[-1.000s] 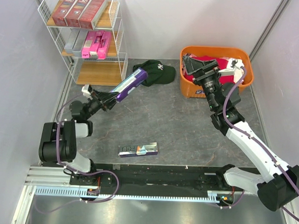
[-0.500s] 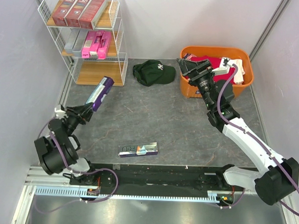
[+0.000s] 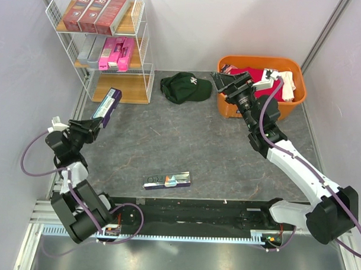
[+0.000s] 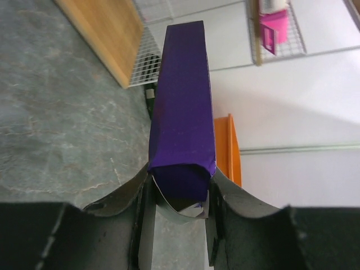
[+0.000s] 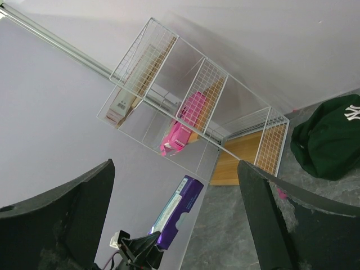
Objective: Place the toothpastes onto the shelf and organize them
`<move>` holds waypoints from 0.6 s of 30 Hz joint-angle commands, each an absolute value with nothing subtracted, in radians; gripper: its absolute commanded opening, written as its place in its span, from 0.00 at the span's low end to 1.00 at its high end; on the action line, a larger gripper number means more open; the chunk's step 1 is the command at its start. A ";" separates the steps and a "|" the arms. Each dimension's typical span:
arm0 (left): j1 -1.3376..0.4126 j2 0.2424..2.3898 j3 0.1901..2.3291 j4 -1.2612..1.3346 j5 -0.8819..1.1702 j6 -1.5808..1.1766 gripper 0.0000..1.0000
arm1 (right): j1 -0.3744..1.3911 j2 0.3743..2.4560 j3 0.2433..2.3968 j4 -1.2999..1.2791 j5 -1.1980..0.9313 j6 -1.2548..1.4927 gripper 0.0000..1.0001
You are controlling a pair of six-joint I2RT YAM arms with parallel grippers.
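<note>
Item 1: shiny holographic toothpaste box [image 3: 167, 181], flat on the grey floor near the arm bases.
Item 2: left gripper [image 3: 90, 125], jaws clamped on one end of a purple toothpaste box [image 3: 107, 104], held tilted just in front of the shelf [image 3: 120, 88].
Item 3: right gripper [image 3: 222, 84], jaws spread wide, holding nothing, at the near-left rim of the orange tub [image 3: 260, 59].
Item 4: dark green cap [image 3: 185, 88], between shelf and tub.
Item 5: shelf stock: red boxes [image 3: 94, 12] on top board; grey boxes [image 3: 91, 49] and pink boxes [image 3: 115, 53] on middle board.
</note>
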State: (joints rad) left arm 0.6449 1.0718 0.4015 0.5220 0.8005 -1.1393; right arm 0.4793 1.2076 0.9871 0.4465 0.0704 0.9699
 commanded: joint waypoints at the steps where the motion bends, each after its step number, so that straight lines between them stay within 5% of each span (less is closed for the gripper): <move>1: 0.650 1.163 0.452 0.486 0.782 -1.063 0.14 | 0.471 1.216 0.992 0.486 0.043 0.976 0.98; 18: 0.465 1.555 0.672 0.624 0.602 -1.167 0.14 | 0.426 1.247 0.969 0.499 0.003 0.992 0.98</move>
